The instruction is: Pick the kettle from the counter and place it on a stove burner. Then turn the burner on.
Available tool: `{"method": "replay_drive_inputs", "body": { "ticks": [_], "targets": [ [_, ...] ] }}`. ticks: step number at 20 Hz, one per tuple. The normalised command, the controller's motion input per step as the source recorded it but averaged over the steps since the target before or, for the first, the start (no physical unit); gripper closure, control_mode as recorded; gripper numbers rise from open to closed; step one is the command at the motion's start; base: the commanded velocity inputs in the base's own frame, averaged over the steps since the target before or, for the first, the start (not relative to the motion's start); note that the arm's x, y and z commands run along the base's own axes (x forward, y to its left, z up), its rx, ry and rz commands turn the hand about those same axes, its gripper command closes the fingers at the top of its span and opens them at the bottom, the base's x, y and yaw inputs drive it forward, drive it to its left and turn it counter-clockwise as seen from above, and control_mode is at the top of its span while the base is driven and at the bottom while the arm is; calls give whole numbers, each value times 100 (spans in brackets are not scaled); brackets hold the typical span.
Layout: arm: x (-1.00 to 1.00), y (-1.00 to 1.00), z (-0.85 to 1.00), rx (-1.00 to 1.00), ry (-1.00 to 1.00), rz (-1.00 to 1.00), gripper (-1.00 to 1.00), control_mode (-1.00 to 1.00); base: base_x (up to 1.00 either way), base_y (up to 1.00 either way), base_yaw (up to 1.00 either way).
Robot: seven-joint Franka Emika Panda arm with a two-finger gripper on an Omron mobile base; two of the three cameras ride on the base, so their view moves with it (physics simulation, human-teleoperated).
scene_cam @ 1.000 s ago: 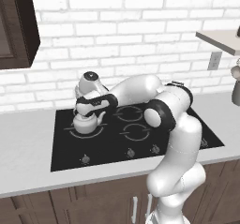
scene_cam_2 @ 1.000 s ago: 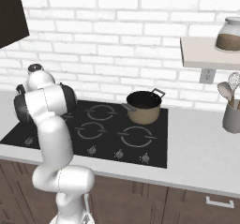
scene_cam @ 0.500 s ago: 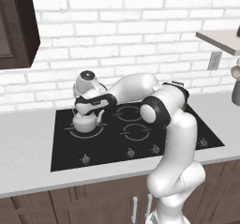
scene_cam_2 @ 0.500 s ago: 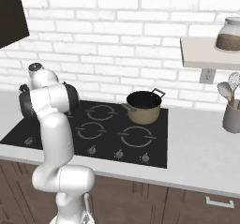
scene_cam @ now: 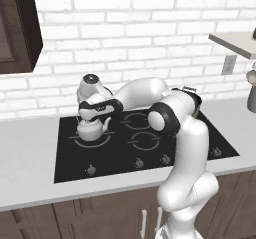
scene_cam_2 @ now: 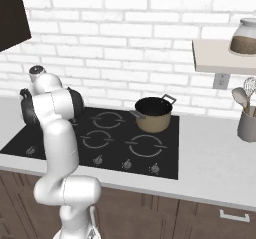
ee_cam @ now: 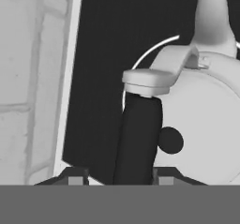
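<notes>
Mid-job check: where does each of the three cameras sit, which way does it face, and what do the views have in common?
Left base view: behind the arm on its left, facing the brick wall and the stove; the arm reaches from lower right over the kettle.
Right base view: behind on its right, facing the same stove; the arm rises lower left, with the tan pot beyond.
Hand view: on the hand, looking down on the kettle, its dark handle between the fingertips.
Shared: all show the black cooktop; the kettle appears in the left base and hand views.
</notes>
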Motion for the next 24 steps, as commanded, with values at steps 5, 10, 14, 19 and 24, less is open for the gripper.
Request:
{"method": "replay_drive_inputs", "body": {
  "ticks": [5, 10, 14, 19, 24],
  "targets": [
    [-1, 0, 11, 0, 0, 0, -100, -100, 0, 0, 0],
    [0, 0, 66, 0, -3, 0, -100, -100, 0, 0, 0],
    [-3, 0, 83, 0, -1, 0, -100, -100, 0, 0, 0],
    [-76, 9, 67, 0, 6, 16, -100, -100, 0, 0, 0],
    [-91, 7, -5, 0, 14, 58, -100, -100, 0, 0, 0]
  ]
}}
